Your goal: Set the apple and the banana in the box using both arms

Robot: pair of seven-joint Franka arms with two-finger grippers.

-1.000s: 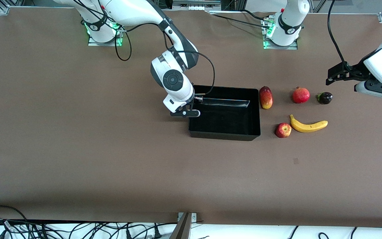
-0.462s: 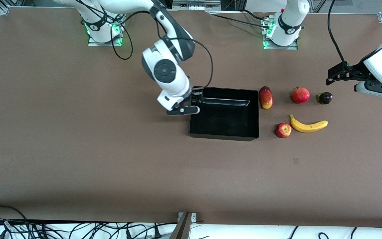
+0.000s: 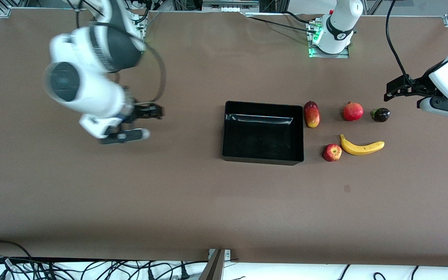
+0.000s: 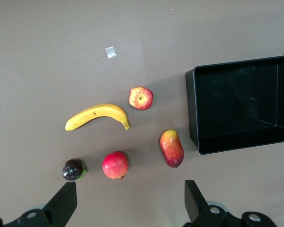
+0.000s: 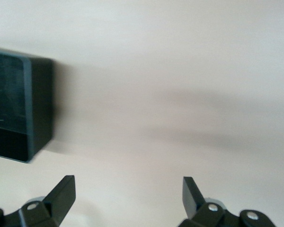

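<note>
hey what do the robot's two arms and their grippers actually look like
Both arms are glossy white with rounded jointed segments, dark grey-black joint caps and loose black cables. The right arm has a round grey disc cap. The left gripper and right gripper are black with two angular fingers. A green light glows at the left arm's base.

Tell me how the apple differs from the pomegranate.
The apple is smaller and red with yellowish patches; the pomegranate is larger and evenly red. The apple has a dimpled top, while the pomegranate ends in a small crown tip. The apple lies nearer the front camera, close to the banana's tip; the pomegranate lies farther, between the mango and a dark fruit. Both are round and rest on the table.
</note>
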